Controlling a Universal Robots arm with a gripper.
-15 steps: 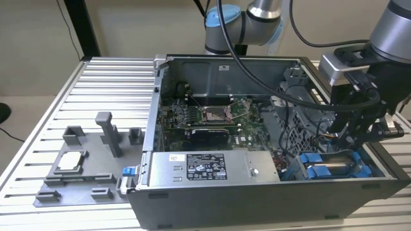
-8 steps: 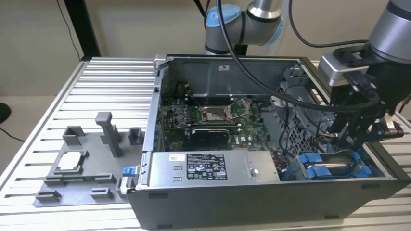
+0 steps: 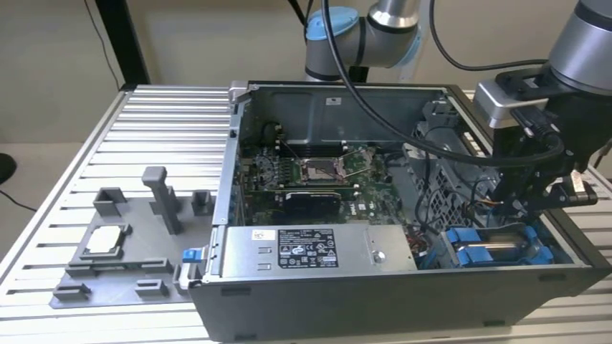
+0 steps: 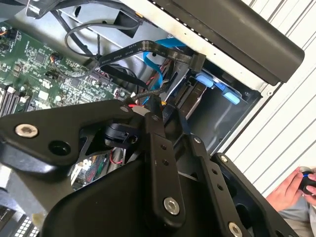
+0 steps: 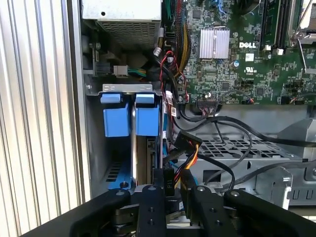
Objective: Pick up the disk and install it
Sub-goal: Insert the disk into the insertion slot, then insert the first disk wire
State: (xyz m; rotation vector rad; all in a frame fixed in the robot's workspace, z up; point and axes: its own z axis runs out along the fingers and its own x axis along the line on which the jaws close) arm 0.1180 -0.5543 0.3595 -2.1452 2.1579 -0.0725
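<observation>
While fingers stand narrow above disk — bay-seated | person's hand in second wrist view

Print on the power supply label is unreadably small

open computer case | motherboard | grey fixture tray | slatted table

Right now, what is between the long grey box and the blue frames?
In the exterior view, a bunch of coloured wires sits between the long grey box and the blue frames.
</observation>
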